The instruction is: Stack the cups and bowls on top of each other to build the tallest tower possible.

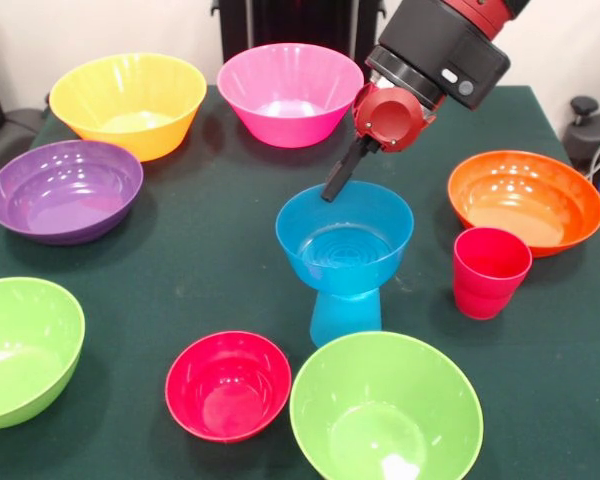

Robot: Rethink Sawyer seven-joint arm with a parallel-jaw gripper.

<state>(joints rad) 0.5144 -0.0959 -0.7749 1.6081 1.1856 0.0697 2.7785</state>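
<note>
A blue bowl [345,240] sits upright on an upside-down light blue cup [346,315] at the table's middle; together they make a short tower. My gripper [338,180] reaches down from the upper right, and its black tip is at the bowl's far rim. A red-pink cup [490,270] stands upright to the right of the tower. In front of the tower, a small red bowl [228,385] lies to the left and a lime green bowl [385,410] to the right.
A second lime green bowl [20,350] is at the left edge, with a purple bowl [65,190] behind it. Yellow-orange [130,100] and pink [290,92] bowls stand at the far side. An orange bowl [525,200] is behind the red-pink cup.
</note>
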